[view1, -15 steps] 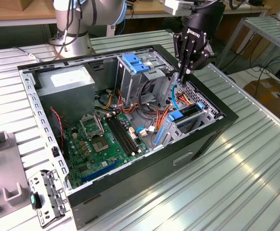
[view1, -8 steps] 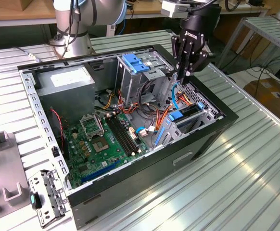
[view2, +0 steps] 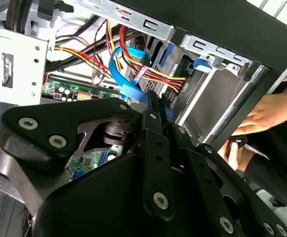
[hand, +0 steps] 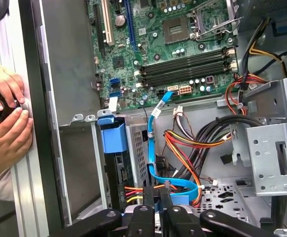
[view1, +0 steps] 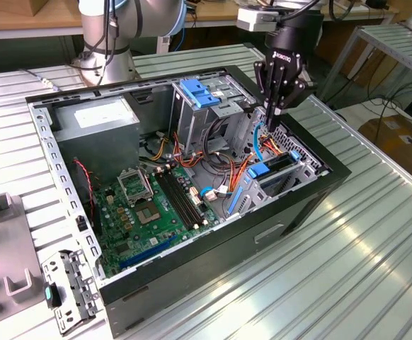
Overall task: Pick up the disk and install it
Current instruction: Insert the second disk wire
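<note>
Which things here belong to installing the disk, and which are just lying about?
Job in hand:
disk, standing in a bay of the open computer case
claw, close over that bay

Lying about:
metal bracket and grey blocks on the table
cardboard box

cables [view1: 262, 145] crowding drive bay [view1: 284, 170], fingers [view1: 275, 106] above

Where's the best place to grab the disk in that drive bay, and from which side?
Probably its blue top rail, from above: the disk stands on edge between the bay's metal walls, so only that upper edge is exposed.
</note>
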Motion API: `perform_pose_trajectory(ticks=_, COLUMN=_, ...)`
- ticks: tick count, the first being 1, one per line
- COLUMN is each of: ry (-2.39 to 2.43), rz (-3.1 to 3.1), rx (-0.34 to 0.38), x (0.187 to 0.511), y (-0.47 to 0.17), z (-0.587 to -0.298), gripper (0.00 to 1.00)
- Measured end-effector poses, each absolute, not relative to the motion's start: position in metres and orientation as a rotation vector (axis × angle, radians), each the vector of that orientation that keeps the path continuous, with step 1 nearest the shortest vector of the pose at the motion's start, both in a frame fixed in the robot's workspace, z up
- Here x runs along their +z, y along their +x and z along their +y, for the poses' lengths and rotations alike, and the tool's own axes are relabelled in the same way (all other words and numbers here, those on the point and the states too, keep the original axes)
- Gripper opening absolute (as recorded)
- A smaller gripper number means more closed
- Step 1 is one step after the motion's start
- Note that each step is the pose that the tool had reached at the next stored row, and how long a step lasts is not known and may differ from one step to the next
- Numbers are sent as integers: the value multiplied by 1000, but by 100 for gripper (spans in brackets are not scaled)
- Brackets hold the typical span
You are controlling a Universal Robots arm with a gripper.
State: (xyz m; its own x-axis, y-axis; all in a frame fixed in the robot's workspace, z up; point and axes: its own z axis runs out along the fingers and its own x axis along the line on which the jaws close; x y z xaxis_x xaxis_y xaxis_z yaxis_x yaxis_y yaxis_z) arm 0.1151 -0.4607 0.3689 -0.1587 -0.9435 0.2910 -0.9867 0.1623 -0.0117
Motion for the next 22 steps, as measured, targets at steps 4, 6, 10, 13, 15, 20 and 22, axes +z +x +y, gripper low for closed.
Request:
perform_pose_trajectory(ticks=4, ry=1881, rz=-2220, rx=293, x=368, y=115, z=-462, gripper=16)
perform_pose_trajectory(ticks=6, ry=1881, rz=-2220, rx=293, x=368, y=115, z=-464, gripper=16)
perform_pose_trajectory(ticks=10, ry=1883, rz=-2221, rx=289, x=367, y=114, z=-472, gripper=24)
perform_pose_trajectory(ticks=13, ry=1883, rz=-2221, rx=290, x=367, y=114, z=-472, gripper=23)
perform_pose_trajectory(ticks=15, ry=1882, rz=-2220, rx=292, x=367, y=114, z=-472, gripper=16)
perform_pose_trajectory(ticks=20, ry=1885, rz=-2217, rx=293, x=367, y=110, z=-474, gripper=16)
perform_pose_trajectory(ticks=22, ry=1886, rz=-2216, rx=293, x=367, y=107, z=-476, gripper=16)
